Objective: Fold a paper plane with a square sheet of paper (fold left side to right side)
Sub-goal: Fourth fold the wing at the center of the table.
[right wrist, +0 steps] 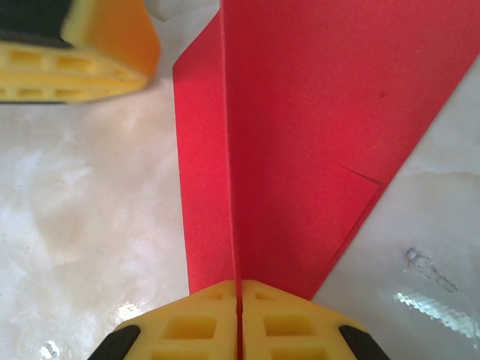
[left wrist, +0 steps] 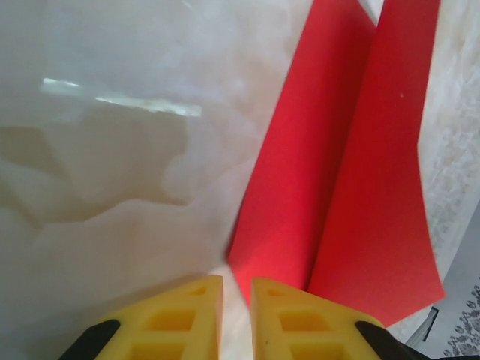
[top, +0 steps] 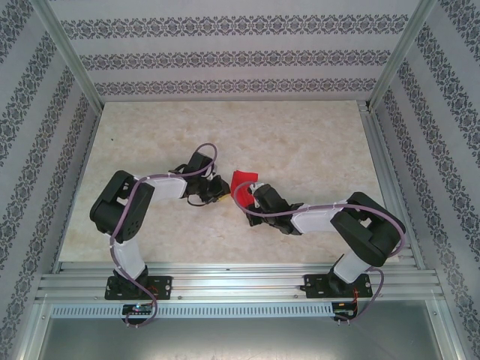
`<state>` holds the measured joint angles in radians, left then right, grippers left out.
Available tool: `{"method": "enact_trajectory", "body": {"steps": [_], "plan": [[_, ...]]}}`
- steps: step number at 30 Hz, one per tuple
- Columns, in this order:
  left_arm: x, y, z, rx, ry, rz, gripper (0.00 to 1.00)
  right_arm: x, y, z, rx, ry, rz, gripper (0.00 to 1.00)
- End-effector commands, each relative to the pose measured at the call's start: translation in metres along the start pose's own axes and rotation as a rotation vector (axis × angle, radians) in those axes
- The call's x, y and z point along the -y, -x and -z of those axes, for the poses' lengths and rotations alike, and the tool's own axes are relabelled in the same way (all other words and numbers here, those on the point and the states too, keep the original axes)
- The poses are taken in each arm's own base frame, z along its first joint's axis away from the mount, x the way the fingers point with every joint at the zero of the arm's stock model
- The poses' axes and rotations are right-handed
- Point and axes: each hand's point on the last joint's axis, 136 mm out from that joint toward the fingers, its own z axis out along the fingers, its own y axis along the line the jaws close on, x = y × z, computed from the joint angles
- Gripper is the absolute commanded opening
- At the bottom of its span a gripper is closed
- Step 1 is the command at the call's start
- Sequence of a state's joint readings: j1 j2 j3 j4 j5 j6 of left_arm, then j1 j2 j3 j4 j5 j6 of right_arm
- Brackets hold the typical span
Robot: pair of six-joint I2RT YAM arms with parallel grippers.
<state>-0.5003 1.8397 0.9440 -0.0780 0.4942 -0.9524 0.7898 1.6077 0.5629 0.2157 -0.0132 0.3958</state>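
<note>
1. Right gripper [right wrist: 238,289] sits nearest its wrist camera, with its yellow jaws clenched on the near end of the red paper plane [right wrist: 300,135], right on the raised crease.
2. From that pinch the paper runs toward 12 o'clock. A narrow strip lies at 9 o'clock of the crease and a broader panel at 3 o'clock, with a small turned corner on its right edge.
3. Left gripper [left wrist: 236,281] has its jaws drawn near together with a slim gap. No paper shows in that gap, and they are not yet fully closed. The paper's pointed end lies just beyond the right-hand finger.
4. From above, the paper rests near the middle of the marbled surface [top: 300,135], with the left gripper at 9 o'clock of it and the right at 5 o'clock.
5. The step in hand looks like bringing the left side over to the right. To do it well, the right pinch should hold firm as the hinge. The left jaws should catch the left edge low, sweep it toward 3 o'clock, match the edges, then press along the crease.
6. Thin paper will likely buckle or slide if it is pushed from too far off the crease.
7. The paper sits in no tray or box and lies directly on the surface.
</note>
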Motion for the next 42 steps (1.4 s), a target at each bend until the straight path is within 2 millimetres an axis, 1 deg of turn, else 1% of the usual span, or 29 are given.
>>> {"method": "enact_trajectory", "body": {"steps": [1,7,11,15,20,24,26,31,37,40,42], "plan": [[0.03,0.005,-0.007,0.008,-0.084,-0.034,0.15,0.006,-0.014,0.001,-0.033,0.018,-0.056,0.09],[0.033,0.003,-0.013,-0.001,-0.081,-0.042,0.13,0.011,-0.014,0.0,-0.031,0.048,-0.103,0.09],[0.034,-0.001,-0.023,-0.021,-0.075,-0.046,0.13,0.014,-0.014,-0.001,-0.031,0.073,-0.135,0.1],[0.022,-0.002,-0.031,-0.027,-0.036,-0.035,0.13,0.014,-0.011,0.0,-0.036,0.092,-0.159,0.12],[0.008,-0.005,-0.037,-0.035,0.013,-0.031,0.13,0.014,-0.002,0.002,-0.031,0.093,-0.161,0.15],[-0.001,-0.006,-0.039,-0.035,0.055,-0.039,0.12,0.016,0.006,0.004,-0.031,0.08,-0.152,0.21],[-0.003,-0.006,-0.04,-0.035,0.067,-0.041,0.12,0.017,0.011,0.005,-0.032,0.067,-0.142,0.23],[-0.003,-0.007,-0.041,-0.035,0.072,-0.047,0.12,0.022,0.024,0.006,-0.028,0.04,-0.118,0.3],[-0.004,-0.009,-0.044,-0.042,0.081,-0.053,0.12,0.026,0.029,0.0,-0.045,0.022,-0.096,0.37],[-0.002,-0.009,-0.044,-0.044,0.081,-0.055,0.12,0.025,0.03,-0.003,-0.055,0.021,-0.088,0.38],[-0.002,-0.01,-0.044,-0.045,0.079,-0.058,0.12,0.024,0.031,-0.004,-0.059,0.028,-0.088,0.37]]}}
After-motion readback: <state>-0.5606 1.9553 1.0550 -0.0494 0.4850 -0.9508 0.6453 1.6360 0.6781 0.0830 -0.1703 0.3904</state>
